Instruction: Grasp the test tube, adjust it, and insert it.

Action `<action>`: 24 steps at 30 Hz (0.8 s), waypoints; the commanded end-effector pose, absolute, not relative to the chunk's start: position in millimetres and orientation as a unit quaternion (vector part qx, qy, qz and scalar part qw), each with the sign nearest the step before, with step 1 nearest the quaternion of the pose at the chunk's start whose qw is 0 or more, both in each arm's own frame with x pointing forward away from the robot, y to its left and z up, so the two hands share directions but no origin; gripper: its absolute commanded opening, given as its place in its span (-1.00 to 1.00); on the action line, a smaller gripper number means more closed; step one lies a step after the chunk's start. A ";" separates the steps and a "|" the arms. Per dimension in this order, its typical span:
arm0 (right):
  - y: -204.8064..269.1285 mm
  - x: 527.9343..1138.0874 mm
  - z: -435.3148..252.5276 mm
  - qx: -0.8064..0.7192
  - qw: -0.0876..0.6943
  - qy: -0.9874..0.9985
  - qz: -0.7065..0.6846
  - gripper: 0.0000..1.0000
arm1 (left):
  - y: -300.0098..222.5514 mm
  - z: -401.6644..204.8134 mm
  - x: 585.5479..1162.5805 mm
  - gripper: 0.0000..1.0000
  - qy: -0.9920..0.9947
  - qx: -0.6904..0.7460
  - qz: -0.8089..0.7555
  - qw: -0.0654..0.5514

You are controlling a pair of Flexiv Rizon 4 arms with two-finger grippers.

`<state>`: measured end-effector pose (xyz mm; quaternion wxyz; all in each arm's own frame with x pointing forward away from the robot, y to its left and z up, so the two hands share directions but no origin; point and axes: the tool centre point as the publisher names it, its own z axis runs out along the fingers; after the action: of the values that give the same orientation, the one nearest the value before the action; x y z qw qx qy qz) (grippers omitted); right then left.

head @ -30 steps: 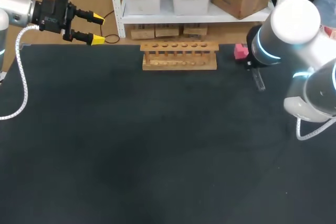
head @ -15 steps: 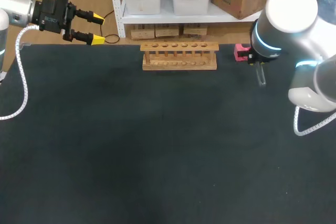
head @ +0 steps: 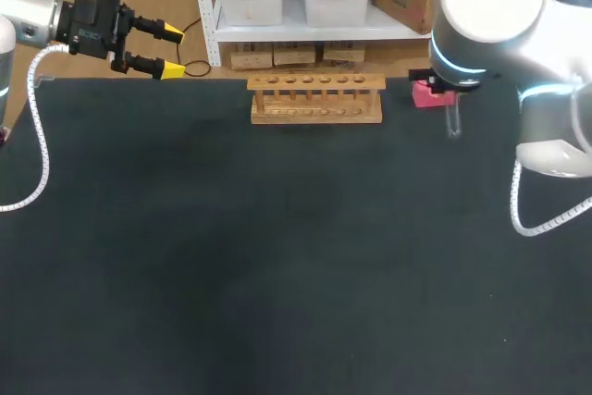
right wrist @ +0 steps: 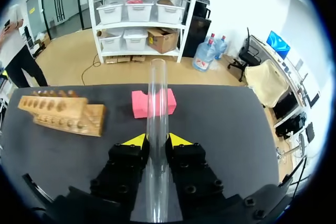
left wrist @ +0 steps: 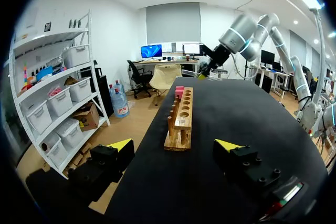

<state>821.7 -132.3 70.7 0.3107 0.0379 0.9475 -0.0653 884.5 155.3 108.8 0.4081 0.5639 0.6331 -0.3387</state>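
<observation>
Since tube sits pinched between fingers of right tool, grasp judged done; adjust step in hand. Tube projects ahead of tool, above table, pink block just beyond. Rack lies apart, off to tool's side. Left tool spread, empty, rack ahead of it. Next move calls for: tube upright, aligned over rack hole, lowered.

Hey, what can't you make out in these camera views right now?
Head view: the right arm's wrist covers the right gripper and the upper test tube, plus part of the pink block.
Left wrist view: the tube is too small and far off to pick out.
Right wrist view: the tube hides the block's middle.
</observation>
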 end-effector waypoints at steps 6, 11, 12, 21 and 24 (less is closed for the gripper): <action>-105.5 787.1 103.6 0.042 0.337 0.938 -0.071 -1.00 | 155.2 108.3 883.8 1.00 0.633 0.564 -0.338 0.409; -91.5 778.2 111.5 0.038 0.339 0.938 -0.064 -1.00 | 155.2 108.3 883.8 1.00 0.633 0.564 -0.338 0.409; -88.3 776.6 112.2 0.037 0.339 0.938 -0.063 -1.00 | 155.2 108.3 883.8 1.00 0.633 0.564 -0.338 0.409; -52.1 772.1 111.9 0.018 0.338 0.940 -0.044 -1.00 | 155.2 108.3 883.8 1.00 0.633 0.564 -0.338 0.409; -41.3 774.6 110.7 0.014 0.339 0.940 -0.037 -1.00 | 155.2 108.3 883.8 1.00 0.633 0.564 -0.338 0.409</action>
<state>769.6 -47.8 114.9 0.3367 0.0131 0.9409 -0.0356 884.5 155.3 108.8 0.4081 0.5639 0.6331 -0.3387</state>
